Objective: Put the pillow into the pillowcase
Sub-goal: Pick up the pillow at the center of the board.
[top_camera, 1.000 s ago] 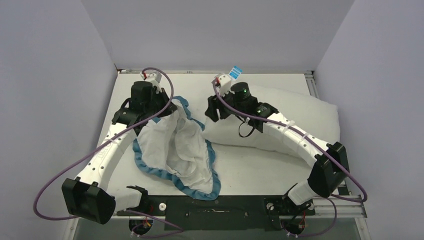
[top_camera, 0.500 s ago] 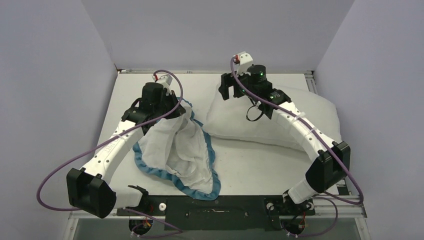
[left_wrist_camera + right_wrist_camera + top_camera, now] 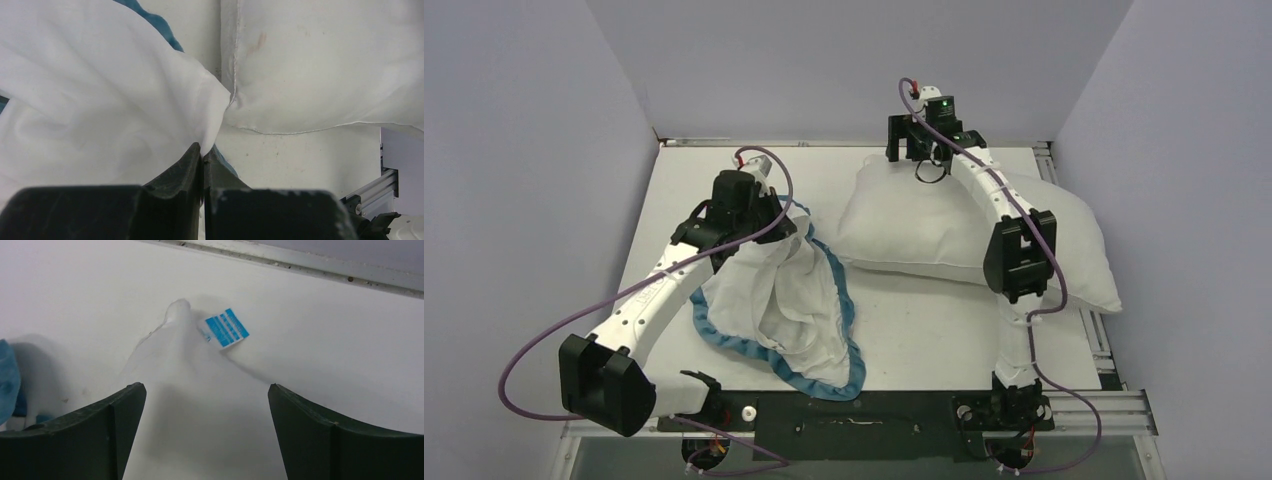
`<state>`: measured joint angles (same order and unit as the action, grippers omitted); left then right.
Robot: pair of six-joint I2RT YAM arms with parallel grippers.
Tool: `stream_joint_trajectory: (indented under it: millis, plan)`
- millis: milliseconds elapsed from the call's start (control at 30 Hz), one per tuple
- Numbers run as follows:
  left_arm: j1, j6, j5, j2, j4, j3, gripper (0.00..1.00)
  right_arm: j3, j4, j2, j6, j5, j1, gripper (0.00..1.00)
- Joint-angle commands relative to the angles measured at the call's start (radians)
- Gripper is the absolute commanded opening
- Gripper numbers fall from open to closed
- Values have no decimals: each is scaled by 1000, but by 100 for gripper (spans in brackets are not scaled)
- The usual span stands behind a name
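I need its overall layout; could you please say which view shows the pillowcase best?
Top external: nearly the whole pillowcase shows, blue ruffle along its edge. Left wrist shows some blue trim and white fabric pinched between shut left fingers; right wrist, just a blue scrap at the left edge.

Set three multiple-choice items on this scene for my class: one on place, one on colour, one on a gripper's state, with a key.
1. Seen from above, the pillow lies where relative to the pillowcase? A) to its right B) to its left C) inside it
2. The pillowcase's ruffled edge is: A) red B) green C) blue
3. The left gripper is: A) open B) shut on the pillowcase C) shut on the pillow
Key: 1 A, it lies rightward, outside; 2 C, blue trim rings the white fabric; 3 B, closed jaws pinch a fold.
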<state>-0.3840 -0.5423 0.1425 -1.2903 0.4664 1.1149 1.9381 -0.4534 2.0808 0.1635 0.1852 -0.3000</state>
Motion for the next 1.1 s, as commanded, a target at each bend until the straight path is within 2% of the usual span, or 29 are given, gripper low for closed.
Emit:
stream_joint_trajectory:
  millis: [0, 67, 167, 233, 333, 433, 533, 633, 733, 900, 1067]
  plan:
    - [-8, -3, -4, 16, -36, 3, 0, 235, -121, 196, 5, 132, 66, 90]
    - [-10, 0, -5, 19, -30, 0, 0, 285, -186, 265, -8, 206, 75, 90]
    - [-12, 1, -9, 26, -30, -13, 0, 118, -146, 223, 9, 305, 76, 91]
    - [-13, -2, -6, 25, -31, -20, 0, -103, -59, 125, 49, 349, 76, 91]
    - [-16, -2, -2, 18, -32, -24, 0, -345, 65, -52, 103, 386, 73, 91]
    - [-21, -5, 0, 10, -44, -30, 0, -512, 142, -194, 154, 400, 71, 91]
    - [-25, -8, 3, 2, -57, -38, 0, -589, 173, -297, 175, 373, 72, 90]
    - [-28, -14, 7, -1, -69, -46, 0, -548, 164, -322, 144, 335, 73, 90]
    - [-32, -17, 9, 0, -71, -48, 0, -428, 94, -270, 79, 362, 64, 90]
    - [-33, -17, -2, 25, -65, -62, 0, -202, -82, -158, -67, 287, -58, 90]
    - [-34, -15, -7, 35, -53, -70, 0, -30, -276, 1, -202, 130, -199, 90]
